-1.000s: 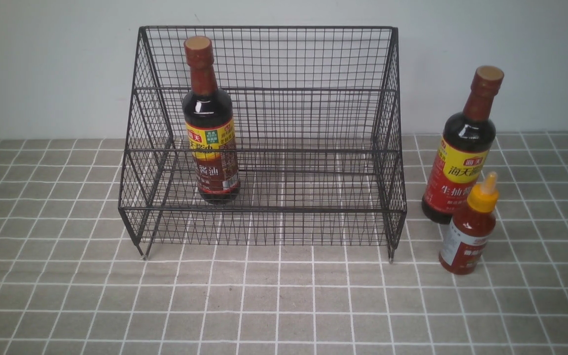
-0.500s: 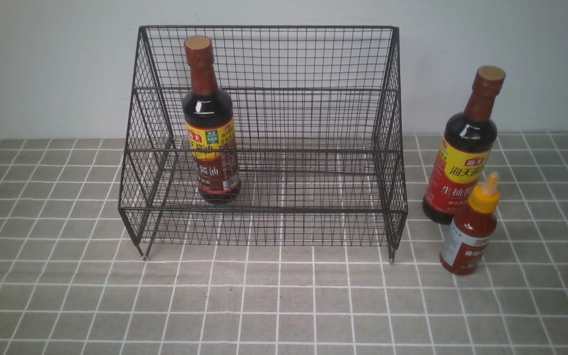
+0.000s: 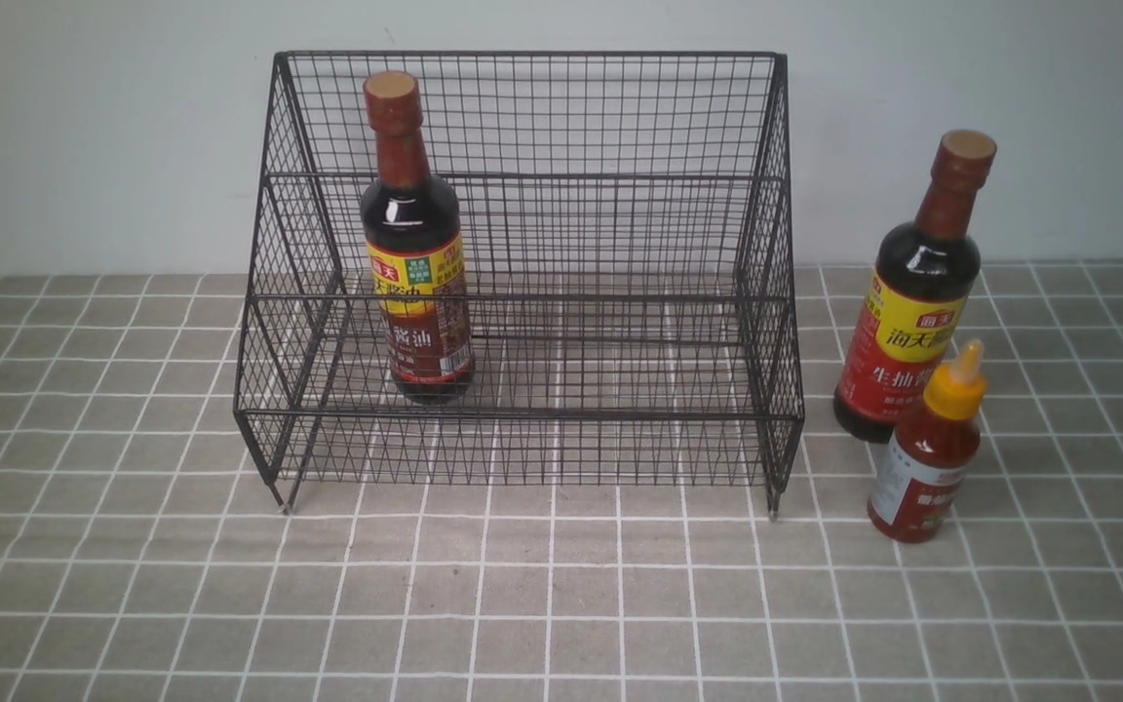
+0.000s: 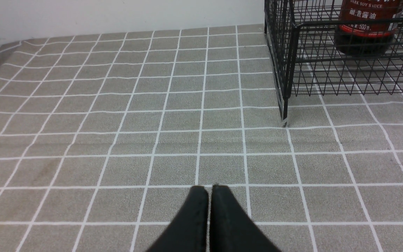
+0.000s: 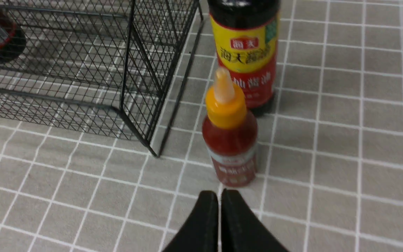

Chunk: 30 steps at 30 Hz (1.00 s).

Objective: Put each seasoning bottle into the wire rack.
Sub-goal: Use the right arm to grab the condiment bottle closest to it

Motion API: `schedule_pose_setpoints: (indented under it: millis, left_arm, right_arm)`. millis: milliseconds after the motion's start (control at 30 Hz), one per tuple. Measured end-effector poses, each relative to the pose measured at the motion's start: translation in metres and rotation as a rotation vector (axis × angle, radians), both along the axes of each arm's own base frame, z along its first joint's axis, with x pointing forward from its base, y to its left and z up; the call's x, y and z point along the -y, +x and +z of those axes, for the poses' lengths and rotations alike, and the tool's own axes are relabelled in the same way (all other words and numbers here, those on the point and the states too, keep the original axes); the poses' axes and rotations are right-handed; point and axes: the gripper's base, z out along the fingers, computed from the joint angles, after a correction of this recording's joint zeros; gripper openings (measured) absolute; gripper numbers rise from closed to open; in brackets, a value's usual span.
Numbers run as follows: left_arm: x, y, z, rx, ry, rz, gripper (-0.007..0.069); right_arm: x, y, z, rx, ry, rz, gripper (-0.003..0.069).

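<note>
Right wrist view: the right gripper (image 5: 219, 192), clenched and empty, is pointing at the red sauce bottle (image 5: 230, 140) standing mid-frame, outside the wire rack (image 5: 127, 52) at upper left; picking it up likely requires opening first.

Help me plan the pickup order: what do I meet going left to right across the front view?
Soy bottle inside the rack → second soy bottle outside it. The red sauce bottle overlaps that one, so it is left out.

even soft light, slight blur
</note>
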Motion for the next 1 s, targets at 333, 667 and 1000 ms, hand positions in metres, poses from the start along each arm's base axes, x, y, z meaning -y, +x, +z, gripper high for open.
schedule_pose_setpoints:
  millis: [333, 667, 1000]
  left_arm:
    - [0.000, 0.000, 0.000, 0.000, 0.000, 0.000, -0.0007]
    - [0.000, 0.000, 0.000, 0.000, 0.000, 0.000, -0.0007]
    - [0.000, 0.000, 0.000, 0.000, 0.000, 0.000, -0.0007]
  right_arm:
    - [-0.017, 0.064, -0.016, -0.060, -0.032, 0.026, 0.0305]
    - [-0.020, 0.104, -0.058, -0.121, 0.018, -0.052, 0.0549]
    - [-0.022, 0.125, -0.094, -0.197, -0.007, -0.054, 0.0294]
